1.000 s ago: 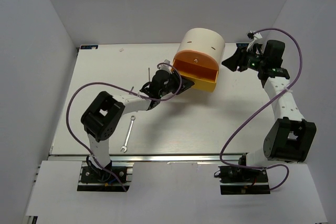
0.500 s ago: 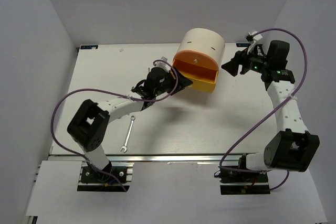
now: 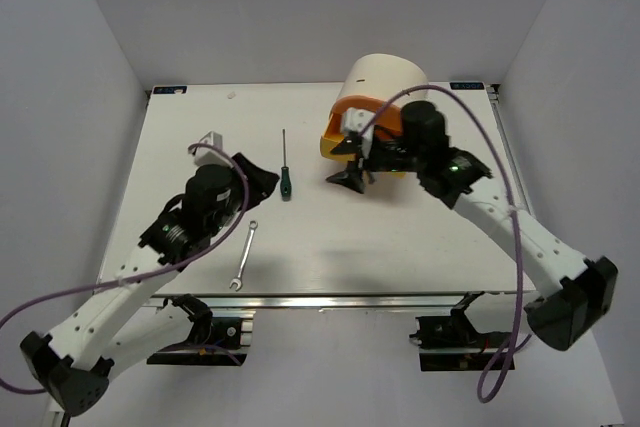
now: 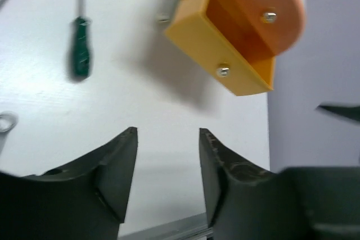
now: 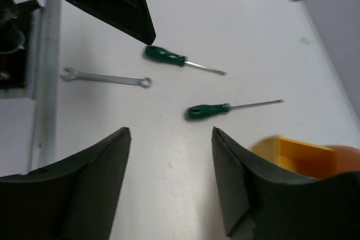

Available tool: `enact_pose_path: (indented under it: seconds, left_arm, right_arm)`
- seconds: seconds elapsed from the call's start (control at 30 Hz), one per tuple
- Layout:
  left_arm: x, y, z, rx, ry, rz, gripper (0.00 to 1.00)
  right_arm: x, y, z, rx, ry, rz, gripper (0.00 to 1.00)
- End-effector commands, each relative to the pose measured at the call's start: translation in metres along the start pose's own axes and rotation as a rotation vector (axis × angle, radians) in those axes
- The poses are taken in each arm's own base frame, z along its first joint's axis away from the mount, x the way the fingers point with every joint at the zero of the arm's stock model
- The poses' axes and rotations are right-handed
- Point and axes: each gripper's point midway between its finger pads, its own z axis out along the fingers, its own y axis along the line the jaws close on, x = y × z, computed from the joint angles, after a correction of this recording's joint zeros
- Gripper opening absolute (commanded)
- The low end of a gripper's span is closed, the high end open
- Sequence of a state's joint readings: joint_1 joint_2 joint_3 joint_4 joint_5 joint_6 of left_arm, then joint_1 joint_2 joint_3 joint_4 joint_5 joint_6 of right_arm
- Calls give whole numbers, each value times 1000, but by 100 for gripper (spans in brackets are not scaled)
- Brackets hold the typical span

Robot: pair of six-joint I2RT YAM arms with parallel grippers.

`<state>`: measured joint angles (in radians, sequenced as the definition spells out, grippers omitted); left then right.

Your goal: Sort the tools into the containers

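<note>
The cream drum cabinet (image 3: 385, 82) stands at the back centre, its front orange and its yellow drawer (image 3: 333, 144) sticking out towards the left. A green-handled screwdriver (image 3: 285, 179) lies left of it, and the silver wrench (image 3: 244, 257) lies near the front. My left gripper (image 3: 262, 179) is open and empty beside that screwdriver. My right gripper (image 3: 350, 177) is open and empty in front of the drawer. The right wrist view shows two green screwdrivers (image 5: 208, 111) (image 5: 165, 56) and the wrench (image 5: 104, 78). The left wrist view shows one screwdriver (image 4: 80, 54) and the drawer (image 4: 242, 32).
A small white block (image 3: 210, 137) sits on my left gripper. Purple cables loop from both arms. The table's front rail (image 3: 330, 299) runs along the near edge. White walls close in on the left, back and right.
My left arm has pulled back from the drawer to the near left. My right arm has swung from right of the cabinet to in front of the drawer. A screwdriver now lies uncovered.
</note>
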<state>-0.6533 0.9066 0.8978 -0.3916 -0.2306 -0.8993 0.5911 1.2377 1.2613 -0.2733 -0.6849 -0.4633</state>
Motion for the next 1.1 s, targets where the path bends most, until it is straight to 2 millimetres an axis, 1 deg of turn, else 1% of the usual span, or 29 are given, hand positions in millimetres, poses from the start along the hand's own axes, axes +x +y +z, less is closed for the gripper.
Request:
enact_pose_path:
  seconds: [0.0, 0.03, 0.07, 0.1, 0.13, 0.17, 0.2, 0.23, 0.27, 0.3, 0.33, 0.37, 0.4, 0.47, 0.5, 0.53, 0.57, 0.6, 0.63, 0.67, 0.7, 0.73, 0.77, 0.83, 0.87, 1.07]
  left_arm:
    - [21, 79, -35, -274, 40, 28, 59]
    - [21, 84, -42, -289, 34, 18, 62]
    - [23, 97, -51, -335, 38, 19, 65]
    - [23, 100, -56, -346, 31, -4, 66]
    - [24, 105, -65, -349, 28, -13, 67]
    - [23, 106, -68, -346, 17, -29, 68]
    - [23, 106, -71, -335, 12, -31, 68]
    - [20, 101, -76, -297, -2, -42, 69]
    - [18, 99, -78, -283, -11, -41, 69]
    - [16, 98, -81, -275, -18, -38, 69]
    - [13, 97, -84, -269, -25, -38, 69]
    - [9, 96, -89, -262, -35, -38, 69]
    - [7, 96, -91, -267, -45, -33, 70]
    - [3, 96, -96, -266, -53, -31, 70]
    - [2, 96, -98, -266, -54, -29, 70]
    - [3, 97, -99, -268, -53, -29, 70]
    - [2, 96, -100, -261, -55, -32, 70]
    - [3, 96, -101, -260, -54, -35, 70]
    - [3, 96, -102, -259, -51, -38, 70]
    - [4, 97, -102, -262, -48, -43, 70]
    - [5, 97, -104, -260, -50, -52, 70]
    - [5, 98, -104, -259, -49, -57, 70]
    - [6, 99, -104, -258, -48, -59, 70]
    - [7, 99, -106, -255, -50, -69, 70]
    - [7, 99, -107, -254, -51, -71, 70]
    - [7, 100, -107, -264, -43, -68, 71]
  right_arm:
    - [26, 4, 48, 49, 104, 78, 61]
    - [31, 8, 60, 62, 131, 148, 51]
    - [29, 5, 70, 99, 156, 188, 41]
    - [52, 6, 89, 89, 218, 264, 31]
    - [57, 9, 98, 103, 243, 377, 30]
    - [73, 2, 114, 141, 295, 453, 32]
    - [80, 1, 123, 148, 314, 497, 35]
    - [78, -3, 131, 185, 308, 561, 39]
    - [89, -3, 138, 205, 330, 586, 42]
    - [99, -8, 152, 230, 343, 598, 47]
    - [102, -10, 159, 256, 349, 607, 51]
    - [110, -17, 165, 344, 370, 632, 56]
    - [118, -25, 180, 376, 385, 642, 62]
    - [137, -30, 187, 467, 458, 669, 67]
    - [157, -26, 197, 478, 499, 701, 70]
    - [154, -32, 200, 497, 494, 708, 70]
    - [159, -32, 204, 507, 494, 721, 71]
    - [171, -30, 208, 518, 513, 744, 73]
    - [173, -33, 212, 530, 510, 750, 74]
    - [185, -32, 216, 542, 532, 760, 75]
    - [189, -33, 218, 557, 534, 769, 76]
    - [191, -39, 218, 590, 532, 764, 76]
    - [201, -40, 220, 609, 546, 762, 76]
    - [208, -46, 220, 650, 554, 750, 75]
    - [215, -46, 222, 653, 564, 750, 75]
    - [239, -48, 232, 660, 583, 762, 74]
